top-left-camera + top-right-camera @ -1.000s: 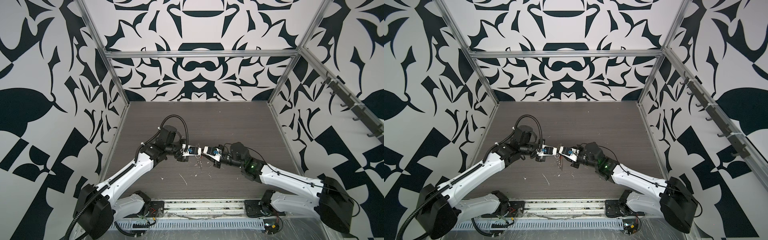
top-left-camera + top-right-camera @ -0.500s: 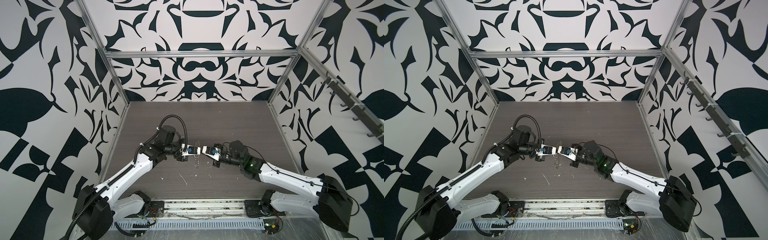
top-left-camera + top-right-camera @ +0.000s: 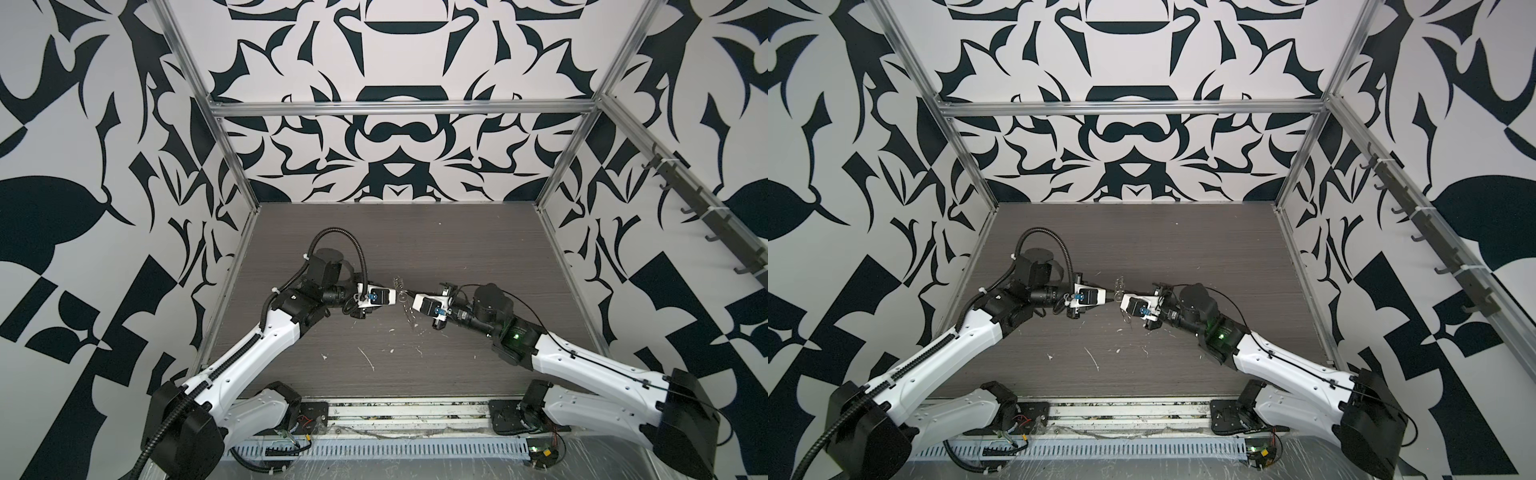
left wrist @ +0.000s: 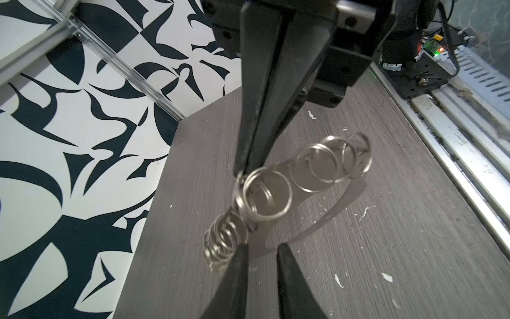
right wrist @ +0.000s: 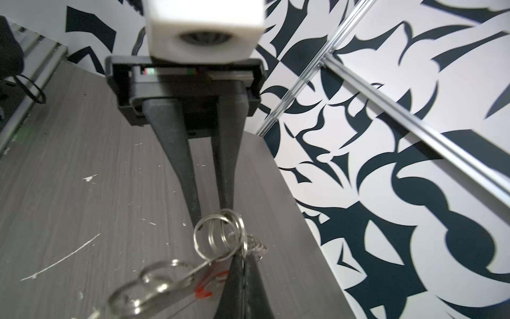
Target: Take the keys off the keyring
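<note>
The right claw (image 5: 241, 258) is pinching, jaws fully together, the keyring (image 4: 267, 193), a chain of thin silvery steel split rings. It is holding the keyring in the air above the dark wood-grain desk (image 4: 400, 248). The left claw (image 4: 262, 247) is standing narrowly parted just beside the keyring and gripping nothing, with one finger brushing a cluster of smaller rings.

The small thin silvery metal keys (image 5: 258, 245) are showing only as a blurred jagged bunch touching the keyring. A red plastic tag (image 5: 205, 285) is dangling near the keyring.

The bunch is likely feeling light, stiff and slick, and swinging freely. The coils are probably springing shut against any prying. The best hold is probably a key's flat head, close to the keyring, while the keyring is being pinned.
</note>
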